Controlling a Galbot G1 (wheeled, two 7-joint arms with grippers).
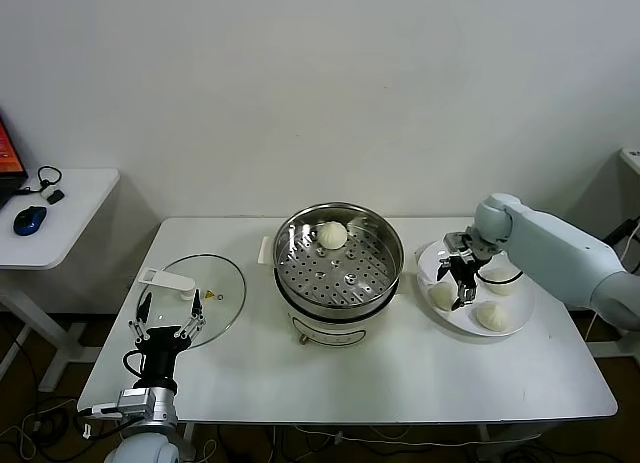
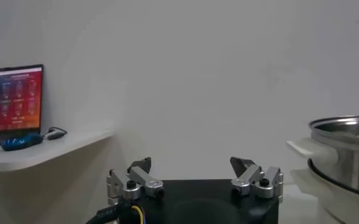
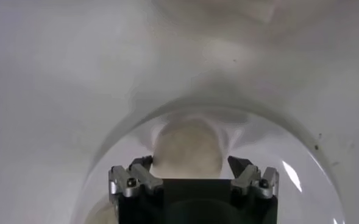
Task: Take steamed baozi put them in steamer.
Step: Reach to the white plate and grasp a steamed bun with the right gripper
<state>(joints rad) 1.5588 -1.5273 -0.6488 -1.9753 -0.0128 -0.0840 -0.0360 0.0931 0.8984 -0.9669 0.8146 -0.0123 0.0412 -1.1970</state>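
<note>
Your right gripper (image 1: 462, 280) straddles a baozi (image 3: 185, 150), jaws wide; it's soft, so pinch its sides lightly.

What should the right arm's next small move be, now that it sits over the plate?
Probably lower a touch and close. The right gripper is open over the white plate, and the right wrist view shows a baozi between its fingers, not yet pinched. One bun already lies in the steamer, so this one looks next. The left gripper waits open by the glass lid.
</note>
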